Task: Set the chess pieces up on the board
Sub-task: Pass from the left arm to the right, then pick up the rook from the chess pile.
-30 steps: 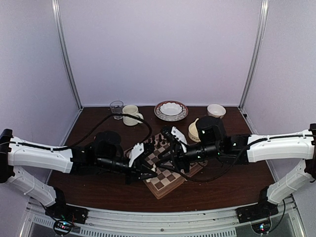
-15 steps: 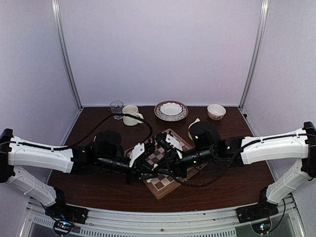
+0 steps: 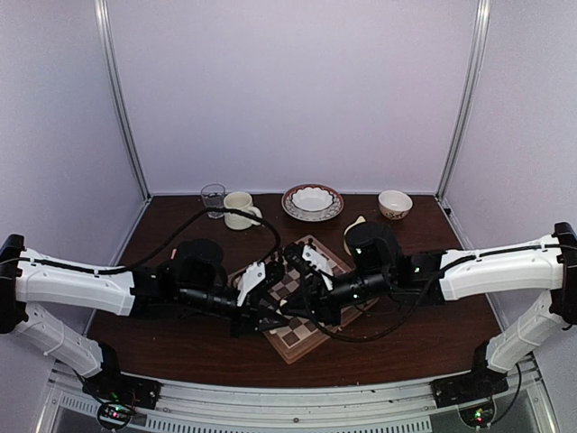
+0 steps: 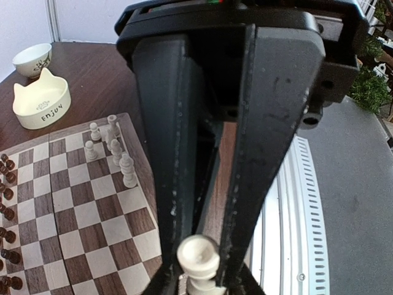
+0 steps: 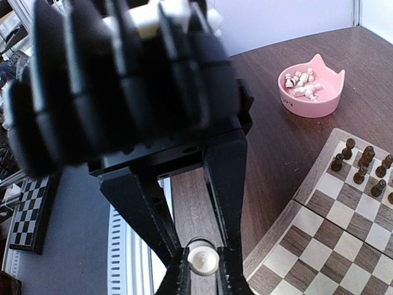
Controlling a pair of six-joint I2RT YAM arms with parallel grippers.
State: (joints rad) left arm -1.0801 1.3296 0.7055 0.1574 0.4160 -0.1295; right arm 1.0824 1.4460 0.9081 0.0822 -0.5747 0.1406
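Observation:
The board [image 3: 306, 339] lies at an angle mid-table, and both grippers meet well above its near-left part. My left gripper [image 4: 198, 261] has a cream chess piece [image 4: 198, 255] between its fingertips, over the board's rim. My right gripper [image 5: 202, 261] is shut on a cream chess piece [image 5: 202, 258], seen from its round top, above bare tabletop beside the board [image 5: 344, 246]. I cannot tell whether both hold the same piece. Several cream pieces [image 4: 113, 150] stand at one corner of the board [image 4: 80, 209]. In the top view the left gripper [image 3: 273, 311] and right gripper [image 3: 300, 299] almost touch.
Dark pieces [image 5: 362, 163] line one board edge. A pink cat-shaped bowl [image 5: 310, 92] holds loose cream pieces. A cream cat bowl [image 4: 42, 101] and small bowl [image 4: 32, 58] sit beyond the board. At the back stand a glass [image 3: 213, 198], mug [image 3: 239, 209] and patterned plate [image 3: 312, 201].
My right arm swung left and down toward the left gripper, and its jaws closed on a cream piece. The left arm has stayed nearly still.

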